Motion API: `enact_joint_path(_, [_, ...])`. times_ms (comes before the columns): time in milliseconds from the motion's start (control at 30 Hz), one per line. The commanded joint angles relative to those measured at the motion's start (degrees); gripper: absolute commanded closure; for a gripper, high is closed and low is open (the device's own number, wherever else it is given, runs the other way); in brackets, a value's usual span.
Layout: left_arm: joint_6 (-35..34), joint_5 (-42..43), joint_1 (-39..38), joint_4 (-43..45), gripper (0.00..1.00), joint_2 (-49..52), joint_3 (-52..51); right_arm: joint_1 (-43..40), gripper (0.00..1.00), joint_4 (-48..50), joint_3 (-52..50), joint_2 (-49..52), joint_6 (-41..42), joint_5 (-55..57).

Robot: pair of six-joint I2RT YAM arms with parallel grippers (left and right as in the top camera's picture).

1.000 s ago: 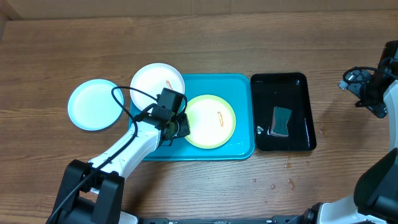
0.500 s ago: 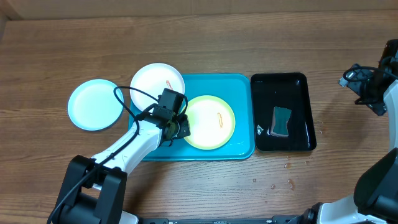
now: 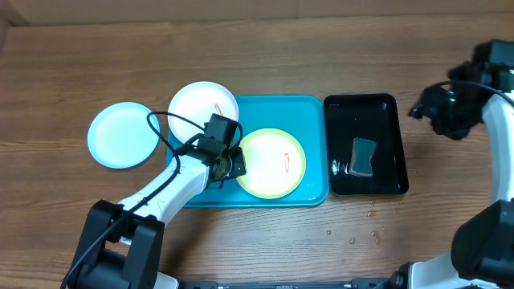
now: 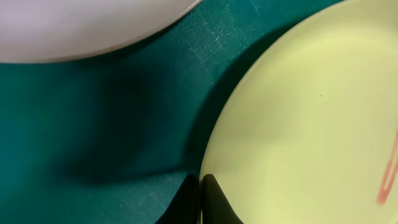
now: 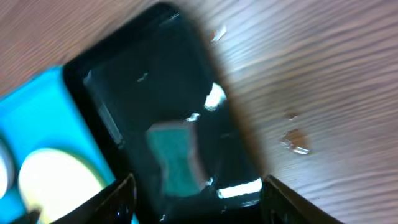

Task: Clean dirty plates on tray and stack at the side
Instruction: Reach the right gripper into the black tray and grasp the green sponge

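Grip check: my left gripper (image 4: 200, 194) is pinched shut on the left rim of the yellow-green plate (image 3: 273, 162). That plate lies flat on the turquoise tray (image 3: 309, 112), orange smear (image 3: 287, 159) not yet cleaned. White plate (image 3: 201, 108) overhangs the tray's far-left corner. Blue plate (image 3: 122, 135) sits on the table, left of the tray. Right gripper (image 5: 199, 180) hangs empty, jaws apart, just right of the black tray (image 3: 353, 116) holding the sponge (image 3: 364, 156). Risk: the pinch is on thin rim only, so scrubbing could pivot the plate or pop it free. Wet sponge may drip across the wood.

The yellow-green plate (image 3: 263, 175) bears an orange-red smear (image 3: 286, 158).
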Motion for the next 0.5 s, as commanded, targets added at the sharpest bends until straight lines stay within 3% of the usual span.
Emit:
enact_joint_path(0, [-4.35, 0.20, 0.00, 0.37, 0.96, 0.74, -0.04, 5.97, 0.33, -3.61, 0.94, -1.25, -0.72, 1.68])
enact_joint_path(167, [-5.66, 0.22, 0.02, 0.57, 0.94, 0.74, -0.04, 13.20, 0.32, -5.84, -2.60, -1.20, 5.03, 8.26])
enact_joint_path(233, [-5.60, 0.17, 0.00, 0.57, 0.88, 0.74, -0.04, 15.32, 0.33, -5.14, -4.85, -1.20, 5.49, 9.64])
enact_joint_path(467, [-5.16, 0.00, 0.00, 0.55, 0.84, 0.74, -0.04, 19.43, 0.48, 5.40, -14.99, -1.20, 5.40, 11.23])
